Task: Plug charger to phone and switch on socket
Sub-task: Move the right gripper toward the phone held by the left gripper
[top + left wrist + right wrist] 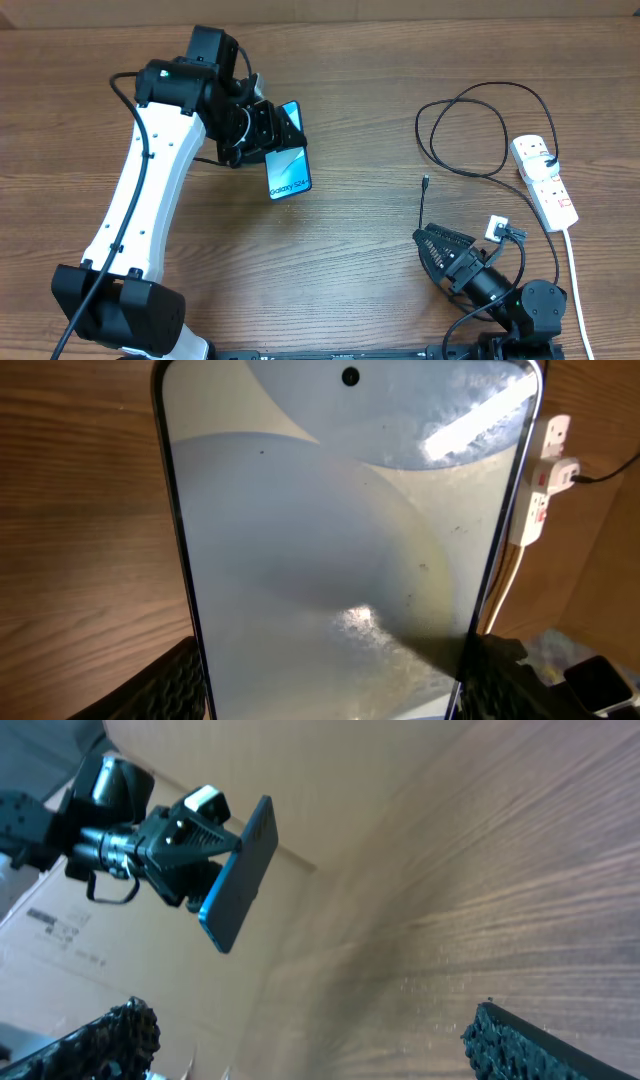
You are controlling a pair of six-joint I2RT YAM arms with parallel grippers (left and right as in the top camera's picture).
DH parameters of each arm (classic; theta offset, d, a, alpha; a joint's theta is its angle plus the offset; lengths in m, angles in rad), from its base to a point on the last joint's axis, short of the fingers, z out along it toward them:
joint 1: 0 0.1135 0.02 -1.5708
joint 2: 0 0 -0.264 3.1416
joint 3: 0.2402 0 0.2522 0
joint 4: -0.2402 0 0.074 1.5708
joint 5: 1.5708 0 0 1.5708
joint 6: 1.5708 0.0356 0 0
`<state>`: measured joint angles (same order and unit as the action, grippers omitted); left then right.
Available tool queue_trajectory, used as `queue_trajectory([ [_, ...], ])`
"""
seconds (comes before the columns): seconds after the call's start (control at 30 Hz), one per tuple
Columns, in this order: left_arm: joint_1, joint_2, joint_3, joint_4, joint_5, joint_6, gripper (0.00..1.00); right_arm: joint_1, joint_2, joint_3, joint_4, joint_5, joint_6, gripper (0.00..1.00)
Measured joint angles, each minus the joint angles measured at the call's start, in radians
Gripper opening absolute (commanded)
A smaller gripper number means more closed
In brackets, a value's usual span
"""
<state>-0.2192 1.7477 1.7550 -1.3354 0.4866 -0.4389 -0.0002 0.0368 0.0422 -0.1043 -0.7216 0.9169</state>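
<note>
left gripper [277, 136] clamped on the phone [289, 172] by its side edges; phone held in the air above the table [340, 280], left of centre. right gripper [438, 250] spread wide, empty. charger tip [425, 183] on the table, socket [545, 178] at far right.

Left arm [140, 190] white w/ blk joints, blk cable [112, 90]; right arm [500, 290] all blk.

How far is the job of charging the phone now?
Done: phone picked up, held aloft by the left gripper. In hand: the open right gripper sits near the charger tip, which lies unplugged on the table. Left: plug it in, then switch the power strip.
</note>
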Motion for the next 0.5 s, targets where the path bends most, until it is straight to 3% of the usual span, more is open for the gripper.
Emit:
queue_trajectory([
  [0.23,-0.043,0.002,0.000,0.064,0.003,-0.061,0.35,0.073,0.001,0.000,0.016,0.103,0.027,1.00],
  [0.5,-0.063,0.002,0.000,0.080,0.003,-0.090,0.35,0.254,0.012,0.000,0.023,0.286,0.053,1.00],
])
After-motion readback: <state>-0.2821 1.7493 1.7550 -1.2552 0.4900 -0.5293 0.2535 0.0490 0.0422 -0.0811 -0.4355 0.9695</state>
